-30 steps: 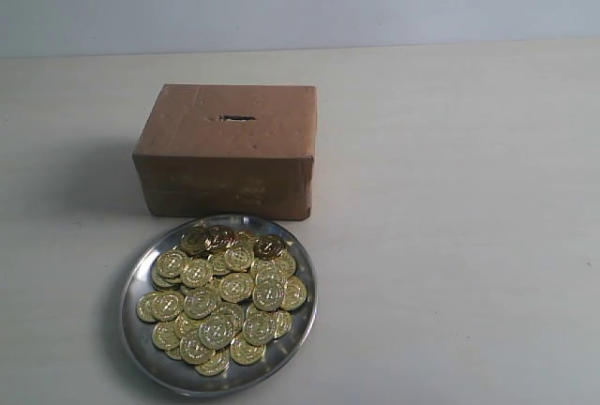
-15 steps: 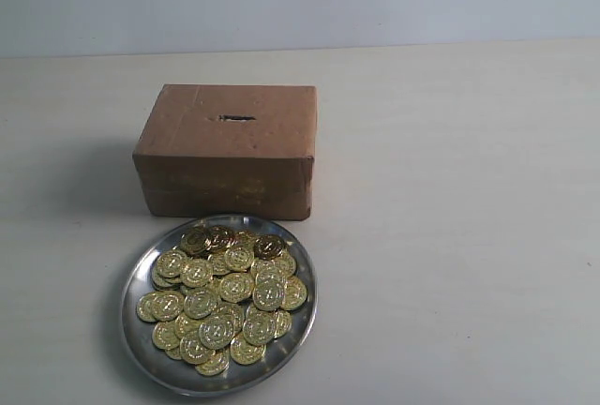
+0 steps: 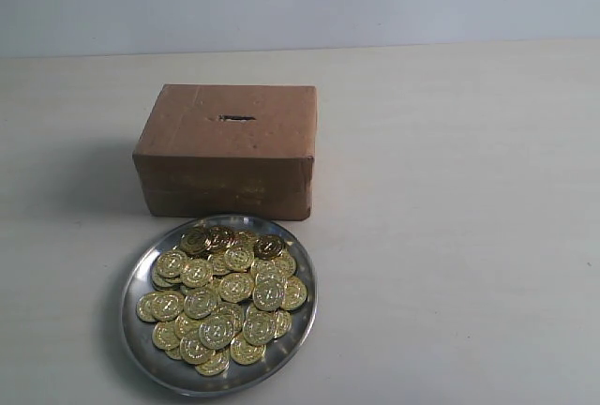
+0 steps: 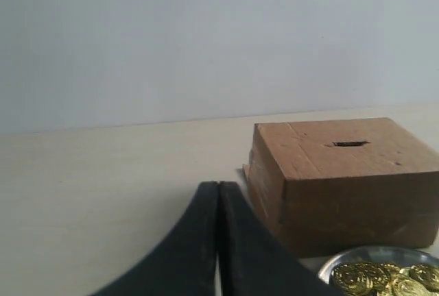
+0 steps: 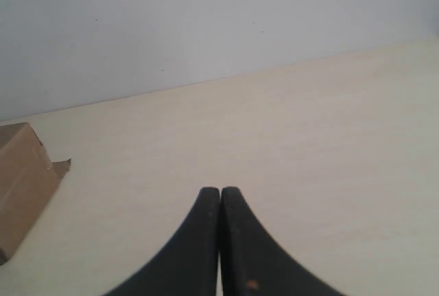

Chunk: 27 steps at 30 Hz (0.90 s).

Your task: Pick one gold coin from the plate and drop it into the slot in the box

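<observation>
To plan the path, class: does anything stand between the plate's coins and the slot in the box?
Nothing visible does. The coins lie uncovered on the plate, close to the box, and the slot on its top is open.

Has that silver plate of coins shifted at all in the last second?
No. The plate sits just where it was, directly before the box.

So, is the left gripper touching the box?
Apart. The exterior view shows the box alone with the plate; the left gripper is nowhere in that view.
</observation>
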Each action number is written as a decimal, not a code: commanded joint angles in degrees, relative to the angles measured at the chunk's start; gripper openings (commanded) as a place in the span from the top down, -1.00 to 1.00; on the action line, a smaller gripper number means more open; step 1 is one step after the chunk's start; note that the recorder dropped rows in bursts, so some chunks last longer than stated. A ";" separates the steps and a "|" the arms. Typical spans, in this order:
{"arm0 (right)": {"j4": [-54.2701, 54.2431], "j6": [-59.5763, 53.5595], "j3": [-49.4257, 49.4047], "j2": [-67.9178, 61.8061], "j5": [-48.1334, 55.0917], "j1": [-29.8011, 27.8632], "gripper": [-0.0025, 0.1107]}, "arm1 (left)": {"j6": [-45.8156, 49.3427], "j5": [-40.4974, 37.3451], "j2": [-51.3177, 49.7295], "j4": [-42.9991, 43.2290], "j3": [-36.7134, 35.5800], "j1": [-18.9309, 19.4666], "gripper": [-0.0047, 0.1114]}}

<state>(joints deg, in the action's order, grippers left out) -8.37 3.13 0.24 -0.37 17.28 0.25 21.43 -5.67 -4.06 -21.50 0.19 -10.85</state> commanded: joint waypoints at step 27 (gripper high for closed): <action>-0.22 0.00 -0.24 0.37 -0.65 -0.25 0.96 | -12.52 -14.76 4.06 10.84 -0.19 2.91 0.92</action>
<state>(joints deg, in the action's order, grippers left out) -8.37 3.13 0.24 -0.37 17.28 0.25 14.09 -20.12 -0.38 -14.99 0.19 -8.01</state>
